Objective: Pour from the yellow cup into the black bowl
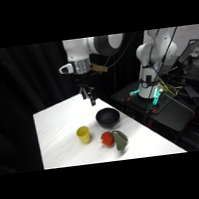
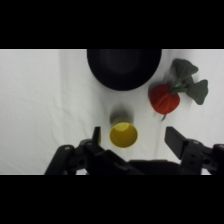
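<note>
Since nothing's been grabbed yet, I'd say we're right at the start. Nearest the tabletop's front edge are the yellow cup, standing upright, and just beside it the red-and-green vegetable. A bit further back toward the right edge sits the black bowl, near the cup but not touching. My gripper hangs above the far part of the tabletop, fingers spread wide and holding nothing. The grasp, lift, carry and pour are all left to do.
</note>
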### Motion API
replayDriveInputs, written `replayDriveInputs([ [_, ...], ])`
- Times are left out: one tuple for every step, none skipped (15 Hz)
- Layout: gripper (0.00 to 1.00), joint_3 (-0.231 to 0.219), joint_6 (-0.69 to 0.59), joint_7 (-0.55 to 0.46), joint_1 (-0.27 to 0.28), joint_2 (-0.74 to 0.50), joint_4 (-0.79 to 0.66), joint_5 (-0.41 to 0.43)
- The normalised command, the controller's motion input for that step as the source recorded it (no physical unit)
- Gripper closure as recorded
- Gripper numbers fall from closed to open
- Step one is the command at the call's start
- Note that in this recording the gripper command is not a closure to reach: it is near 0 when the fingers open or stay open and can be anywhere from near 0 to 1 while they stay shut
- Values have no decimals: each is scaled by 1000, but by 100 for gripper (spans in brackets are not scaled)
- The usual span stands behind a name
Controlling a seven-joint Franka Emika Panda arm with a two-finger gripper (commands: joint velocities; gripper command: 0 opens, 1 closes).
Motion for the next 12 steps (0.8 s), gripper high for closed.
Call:
replayDriveInputs([
  [0, 14, -16, 2, -13, -1, 10, -1],
  [0, 49, 1, 123, 34, 165, 206, -61],
  [0, 72, 3, 169, 67, 274, 348, -100],
  [0, 91, 13, 246, 106, 398, 510, -154],
  [0, 79, -2, 288, 114, 461, 586, -175],
  [0, 60, 12, 219, 102, 502, 637, -163],
  [0, 40, 13, 151, 79, 519, 657, -128],
  [0, 22, 30, 89, 51, 480, 608, -99],
  [0, 6, 61, 49, 28, 439, 535, -83],
  [0, -8, 104, 43, 13, 391, 438, -86],
  [0, -15, 131, 39, 5, 345, 338, -76],
  [0, -14, 192, 25, 2, 303, 224, -64],
])
